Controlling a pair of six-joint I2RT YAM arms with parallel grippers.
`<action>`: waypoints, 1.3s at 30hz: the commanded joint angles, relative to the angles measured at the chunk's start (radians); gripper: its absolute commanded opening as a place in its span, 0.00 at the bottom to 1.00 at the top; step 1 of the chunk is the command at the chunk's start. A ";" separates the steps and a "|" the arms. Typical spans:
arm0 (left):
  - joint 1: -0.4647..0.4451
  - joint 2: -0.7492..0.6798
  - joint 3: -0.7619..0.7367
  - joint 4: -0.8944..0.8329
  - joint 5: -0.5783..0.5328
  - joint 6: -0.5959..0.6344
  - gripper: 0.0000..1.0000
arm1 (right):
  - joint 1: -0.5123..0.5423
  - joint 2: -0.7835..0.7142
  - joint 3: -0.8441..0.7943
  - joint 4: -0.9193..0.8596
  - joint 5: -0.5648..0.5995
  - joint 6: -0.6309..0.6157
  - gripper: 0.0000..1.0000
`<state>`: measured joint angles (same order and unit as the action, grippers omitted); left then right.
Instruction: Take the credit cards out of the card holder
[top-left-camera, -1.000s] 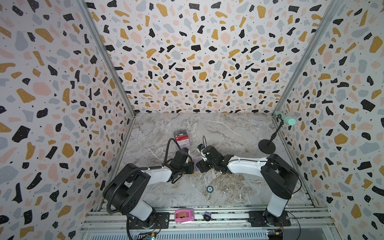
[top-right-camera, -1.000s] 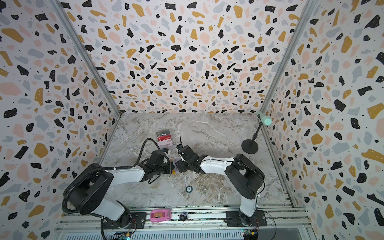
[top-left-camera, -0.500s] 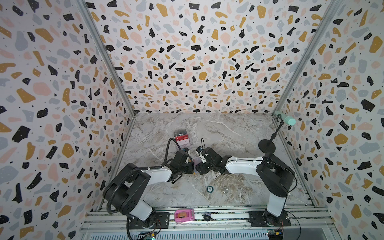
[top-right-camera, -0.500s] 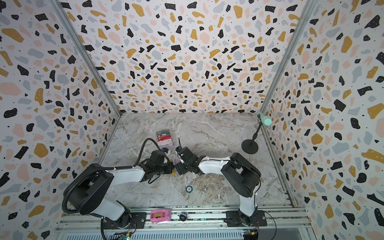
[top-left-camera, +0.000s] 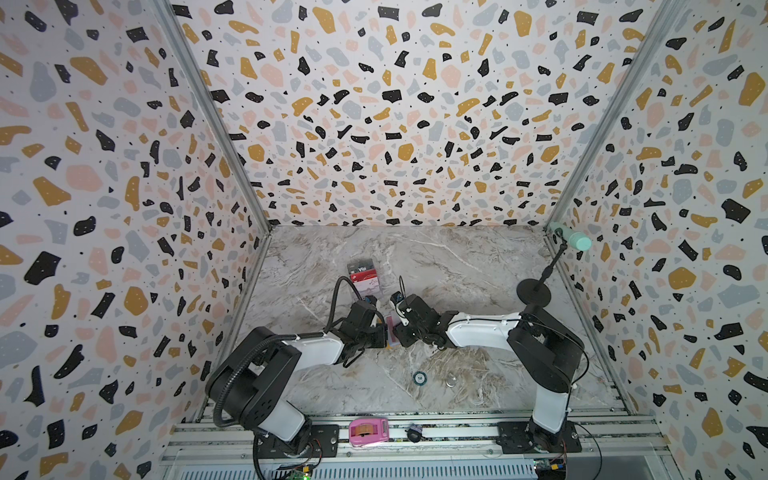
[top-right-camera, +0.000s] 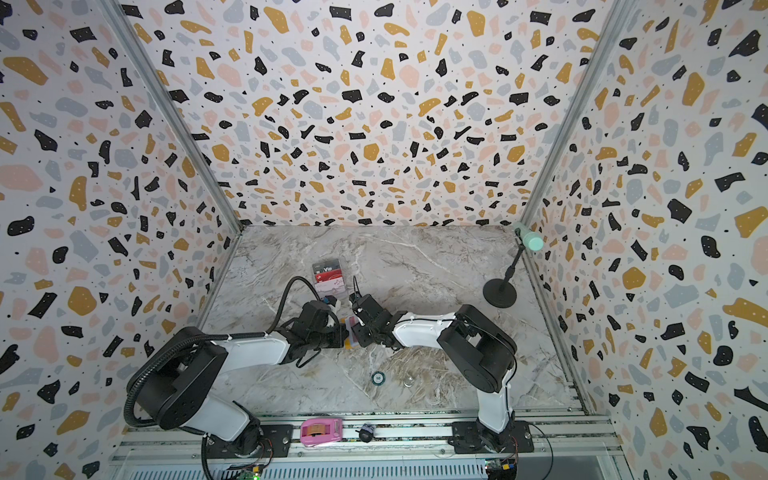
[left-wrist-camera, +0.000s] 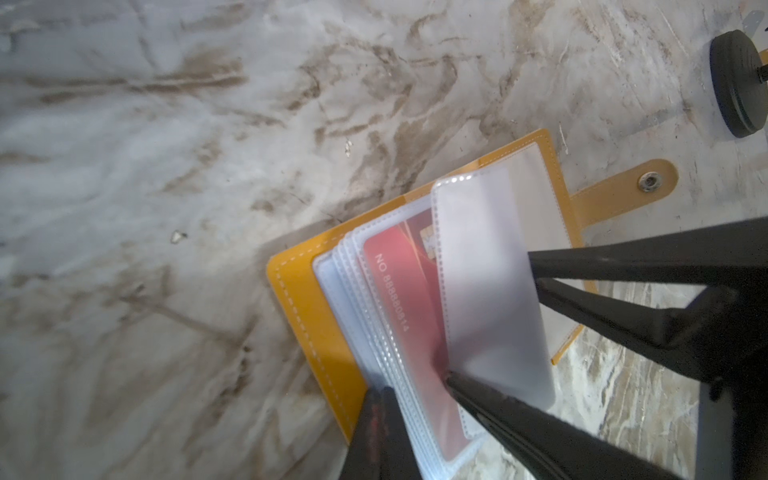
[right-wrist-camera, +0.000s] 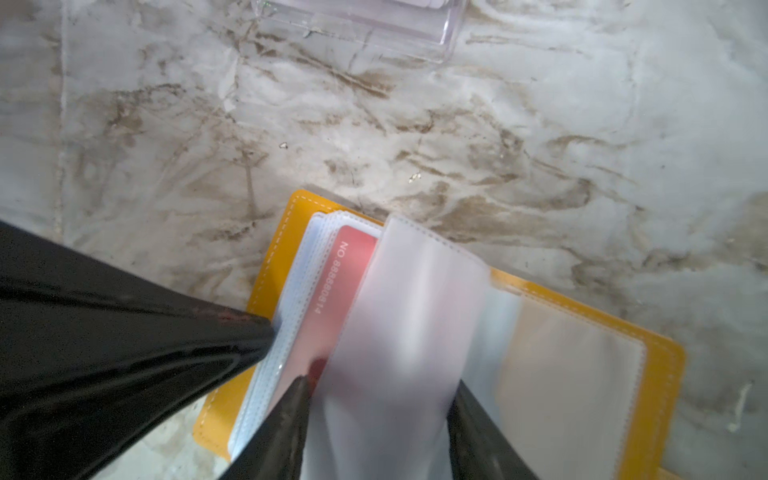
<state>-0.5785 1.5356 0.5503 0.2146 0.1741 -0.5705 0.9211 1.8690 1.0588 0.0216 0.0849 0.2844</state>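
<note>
The left tool (left-wrist-camera: 415, 384) was clamped on the stitched mustard card holder (left-wrist-camera: 299, 299), one finger pressing the sleeve over a glossy red credit card (left-wrist-camera: 399, 299). Beside it, the right tool (right-wrist-camera: 380, 382) stood part-open astride a frosted plastic sleeve (right-wrist-camera: 415, 311), above the marbled worktop (right-wrist-camera: 540, 124).

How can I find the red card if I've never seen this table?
Near the middle of the marble table lies an open mustard-yellow card holder with clear plastic sleeves. The red card sits tucked inside one sleeve. Unlike the cards in the clear stand further back, it is sleeved and shows white numbers along one edge.
</note>
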 joint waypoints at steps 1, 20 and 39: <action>-0.004 0.017 -0.029 -0.076 -0.002 0.006 0.00 | -0.009 -0.010 0.020 -0.082 0.082 0.008 0.53; -0.004 0.024 -0.005 -0.092 0.001 0.017 0.00 | -0.069 -0.081 0.018 -0.158 0.135 0.034 0.40; -0.004 0.011 -0.018 -0.075 0.000 0.023 0.00 | -0.139 -0.187 0.059 -0.324 0.131 -0.008 0.39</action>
<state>-0.5785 1.5356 0.5522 0.2111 0.1741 -0.5617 0.7990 1.7031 1.0679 -0.2245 0.2680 0.2985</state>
